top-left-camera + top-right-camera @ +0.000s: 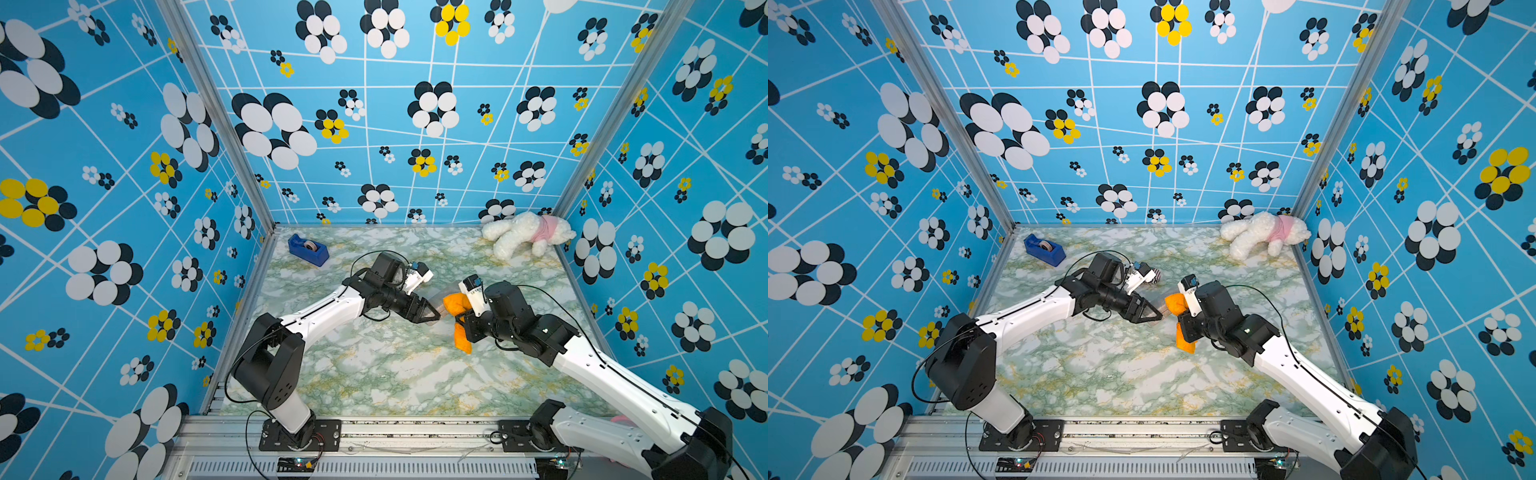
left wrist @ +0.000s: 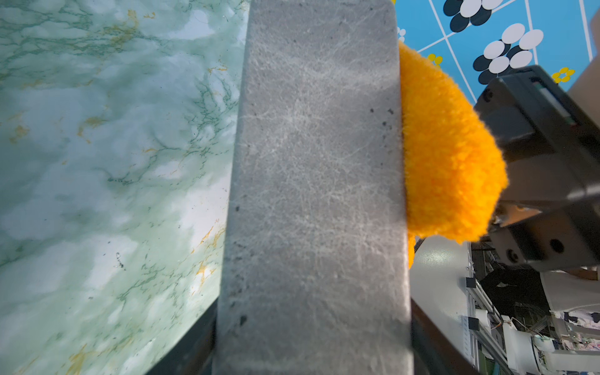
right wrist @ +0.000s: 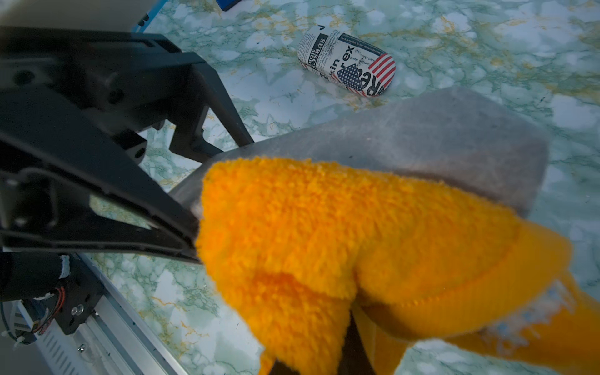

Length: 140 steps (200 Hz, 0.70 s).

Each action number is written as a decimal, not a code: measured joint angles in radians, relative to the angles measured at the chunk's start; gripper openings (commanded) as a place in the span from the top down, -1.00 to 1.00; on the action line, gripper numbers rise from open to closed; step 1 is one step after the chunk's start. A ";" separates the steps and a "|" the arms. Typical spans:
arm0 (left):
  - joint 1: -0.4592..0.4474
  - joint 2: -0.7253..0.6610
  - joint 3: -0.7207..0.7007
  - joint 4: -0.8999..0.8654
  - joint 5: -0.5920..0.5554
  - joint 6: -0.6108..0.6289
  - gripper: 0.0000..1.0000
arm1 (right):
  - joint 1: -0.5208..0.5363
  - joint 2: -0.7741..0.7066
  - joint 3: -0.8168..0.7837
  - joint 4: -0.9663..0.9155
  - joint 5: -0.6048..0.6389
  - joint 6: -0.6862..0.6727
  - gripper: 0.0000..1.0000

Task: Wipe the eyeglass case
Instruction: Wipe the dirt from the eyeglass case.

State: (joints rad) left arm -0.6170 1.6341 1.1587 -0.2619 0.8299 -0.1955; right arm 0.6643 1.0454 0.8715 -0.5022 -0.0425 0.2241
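Observation:
The grey eyeglass case (image 2: 315, 181) is held off the table, gripped at one end by my left gripper (image 2: 311, 357), whose dark fingers (image 2: 194, 350) clamp its two sides. Both top views show the case (image 1: 436, 297) (image 1: 1158, 305) sticking out of the left gripper (image 1: 434, 313) toward the right arm. My right gripper (image 3: 350, 350) is shut on a fluffy orange cloth (image 3: 324, 243). The cloth (image 2: 448, 156) lies pressed against one long side of the case (image 3: 422, 139). The cloth (image 1: 455, 303) hides only the fingertips of the right gripper (image 1: 459, 319), and a loose corner hangs below.
A second case with newspaper and flag print (image 3: 347, 66) (image 1: 1156, 276) lies on the marble table (image 1: 395, 374) behind the left arm. A blue tape dispenser (image 1: 308, 249) sits at the back left, a white plush dog (image 1: 528, 235) at the back right. Patterned walls enclose three sides.

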 measured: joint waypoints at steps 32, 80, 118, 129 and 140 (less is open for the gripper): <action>0.000 0.000 0.000 -0.009 0.003 0.004 0.43 | 0.016 0.030 0.030 -0.009 -0.053 0.009 1.00; 0.000 0.000 0.004 -0.037 -0.003 0.045 0.44 | 0.050 0.070 0.080 -0.035 -0.123 0.018 1.00; -0.007 0.000 0.004 -0.047 -0.004 0.065 0.44 | -0.017 0.060 0.090 -0.087 -0.108 -0.024 1.00; -0.007 0.000 0.004 -0.050 -0.004 0.065 0.44 | -0.068 0.050 0.090 -0.099 -0.094 -0.031 1.00; -0.007 0.000 0.004 -0.052 -0.003 0.065 0.44 | -0.113 0.047 0.098 -0.113 -0.082 -0.038 1.00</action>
State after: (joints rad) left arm -0.6239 1.6341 1.1629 -0.3138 0.8268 -0.1307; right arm 0.5510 1.0920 0.9691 -0.6155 -0.1246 0.1864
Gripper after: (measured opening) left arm 0.702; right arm 0.097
